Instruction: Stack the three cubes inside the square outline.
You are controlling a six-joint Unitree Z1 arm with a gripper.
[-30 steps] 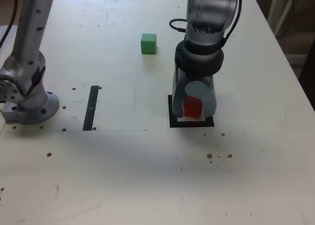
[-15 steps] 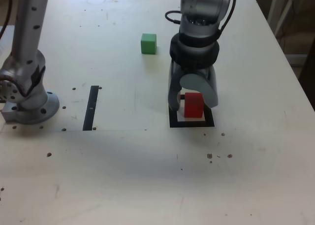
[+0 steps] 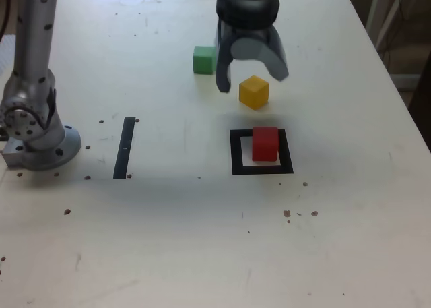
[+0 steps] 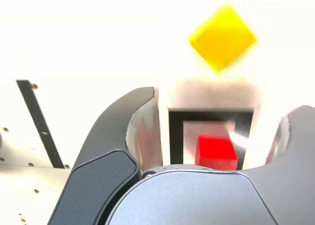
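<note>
Gripper showing smooth, satin grey plastic-like shell; tabletop looking smooth, faintly glossy; red cube appearing matt.

From the exterior view's bottom edge up to the square outline we see open tabletop, with nothing standing on it to block a low pass. Inside the outline, the red cube stands toward the exterior view's right side, leaving us only a narrow pale strip to its left. Beyond the outline, the yellow cube blocks a straight low path, turned cornerwise. Farther left stands the green cube, with a gap between the two. The black strip lies flat, so we can pass over it.
</note>
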